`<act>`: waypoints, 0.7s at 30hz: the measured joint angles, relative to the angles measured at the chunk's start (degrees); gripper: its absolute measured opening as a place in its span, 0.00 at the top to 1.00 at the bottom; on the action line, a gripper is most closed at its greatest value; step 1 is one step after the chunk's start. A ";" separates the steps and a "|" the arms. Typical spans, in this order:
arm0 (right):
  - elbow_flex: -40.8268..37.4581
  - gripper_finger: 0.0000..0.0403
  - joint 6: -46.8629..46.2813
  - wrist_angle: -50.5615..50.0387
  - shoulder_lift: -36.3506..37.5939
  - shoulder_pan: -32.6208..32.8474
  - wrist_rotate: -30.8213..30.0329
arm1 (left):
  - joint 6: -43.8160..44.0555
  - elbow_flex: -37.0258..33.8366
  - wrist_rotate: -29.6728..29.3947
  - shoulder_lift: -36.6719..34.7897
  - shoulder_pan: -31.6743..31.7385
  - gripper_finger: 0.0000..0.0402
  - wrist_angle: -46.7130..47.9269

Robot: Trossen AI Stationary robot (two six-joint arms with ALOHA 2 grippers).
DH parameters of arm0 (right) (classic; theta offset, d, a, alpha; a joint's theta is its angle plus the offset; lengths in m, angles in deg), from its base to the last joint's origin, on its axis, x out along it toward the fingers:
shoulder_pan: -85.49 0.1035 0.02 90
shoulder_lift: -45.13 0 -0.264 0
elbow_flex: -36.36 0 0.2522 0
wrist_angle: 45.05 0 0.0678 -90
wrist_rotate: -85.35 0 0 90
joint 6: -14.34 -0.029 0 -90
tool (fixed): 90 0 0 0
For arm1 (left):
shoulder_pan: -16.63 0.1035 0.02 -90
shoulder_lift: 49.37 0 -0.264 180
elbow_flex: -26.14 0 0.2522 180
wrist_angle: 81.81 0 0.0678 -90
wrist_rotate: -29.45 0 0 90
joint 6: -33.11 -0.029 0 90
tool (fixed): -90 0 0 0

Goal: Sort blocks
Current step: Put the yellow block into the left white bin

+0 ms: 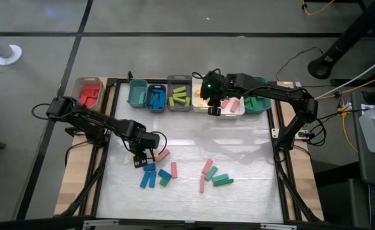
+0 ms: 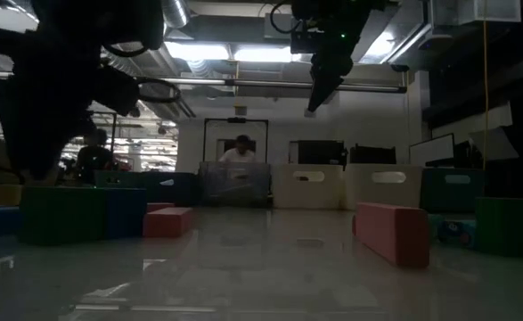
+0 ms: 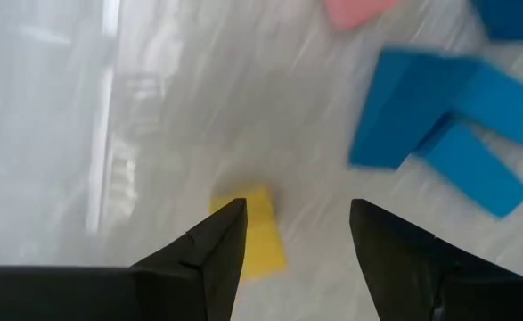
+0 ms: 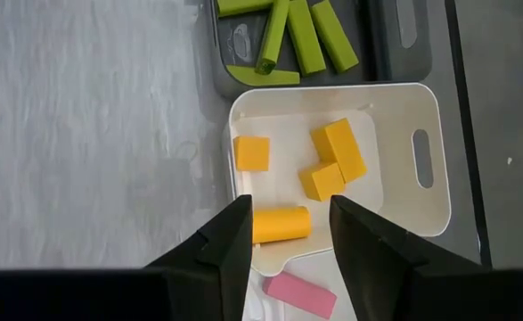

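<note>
Near edge of your counter (image 1: pixel 251 153): loose blocks lie in two clusters. Left cluster has blue blocks (image 1: pixel 148 179), a small green one and a pink bar (image 1: pixel 174 170); right cluster has pink bars (image 1: pixel 207 167) and a teal-green bar (image 1: pixel 223 181), near each other but well apart from the left cluster

Your left gripper (image 3: pixel 292 232) is low over the counter just beside the left cluster, fingers (image 3: pixel 221 241) spread and holding nothing. A yellow block (image 3: pixel 259 234) lies flat on the counter between them, mostly by one finger, not pinched. Blue blocks (image 3: pixel 439 125) sit just past it, a pink one (image 3: pixel 355 11) beyond those

Far side: row of bins. Red blocks in the tan bin (image 1: pixel 88 94), blue blocks in the blue bin (image 1: pixel 156 97), lime bars (image 4: pixel 301 31) in the grey bin (image 1: pixel 179 93), yellow blocks (image 4: pixel 337 156) in the white bin (image 4: pixel 421 209)

Your right gripper (image 4: pixel 288 227) hangs above the white bin's near rim, fingers (image 4: pixel 230 241) apart. A yellow cylinder (image 4: pixel 281 224) shows between them; it's not gripped but lying in the bin. A pink bar (image 4: pixel 298 295) lies in the next white bin
</note>
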 joint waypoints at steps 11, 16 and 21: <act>0.00 0.62 -1.70 -0.04 -0.02 0.00 0.04 | 5.14 0.97 -0.16 0.00 -0.76 0.53 8.94; 0.00 0.62 -1.70 -0.07 -0.02 0.00 0.03 | 5.32 -0.75 -1.05 0.00 -1.80 0.53 5.00; 0.00 0.62 -1.68 -0.07 -0.02 0.00 0.02 | 8.32 -3.32 -1.26 0.00 -2.03 0.53 4.32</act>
